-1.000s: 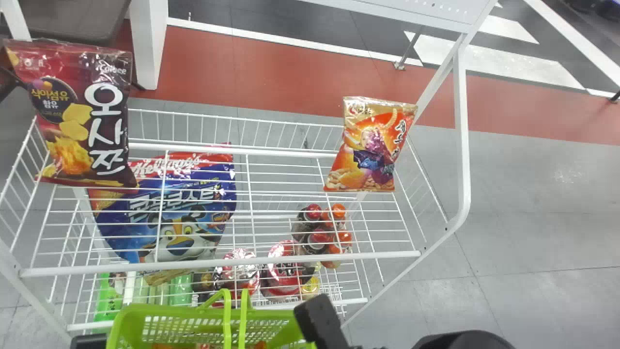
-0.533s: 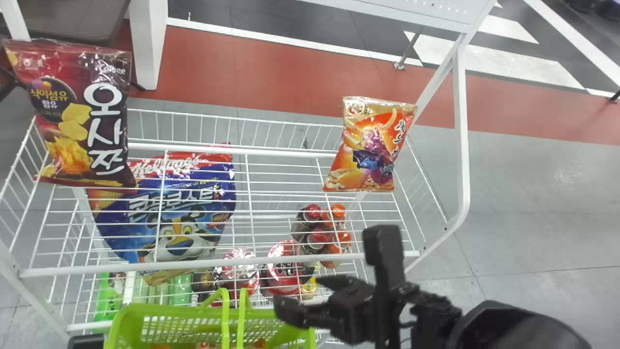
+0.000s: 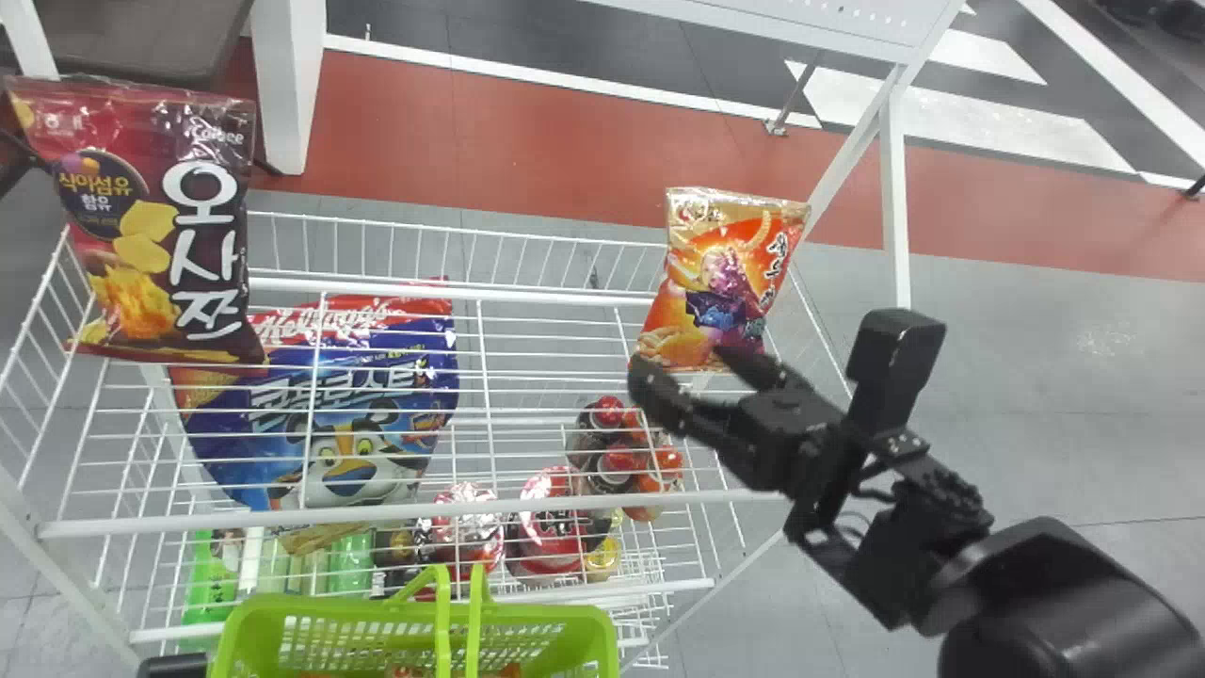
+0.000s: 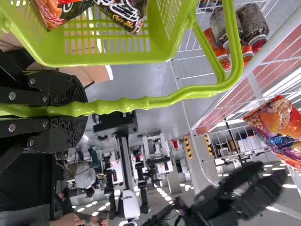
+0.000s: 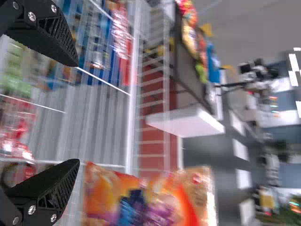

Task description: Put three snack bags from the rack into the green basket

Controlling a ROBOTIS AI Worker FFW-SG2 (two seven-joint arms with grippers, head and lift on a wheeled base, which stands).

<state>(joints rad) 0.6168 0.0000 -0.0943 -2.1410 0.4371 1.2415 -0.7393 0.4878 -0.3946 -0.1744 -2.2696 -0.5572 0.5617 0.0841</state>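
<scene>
Snack bags (image 4: 124,13): two lie in the basket (image 4: 113,57), probably leaving the orange bag (image 3: 715,282) at the rack (image 3: 424,512)'s far right corner. Right gripper (image 3: 687,369) spreads open near it; left gripper (image 4: 84,109) clasps the handle (image 4: 123,104).

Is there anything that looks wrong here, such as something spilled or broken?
Nothing stands out as odd. The dark chip bag and orange snack bag on the rack look whole, and the left gripper holds the green basket by its handle.
</scene>
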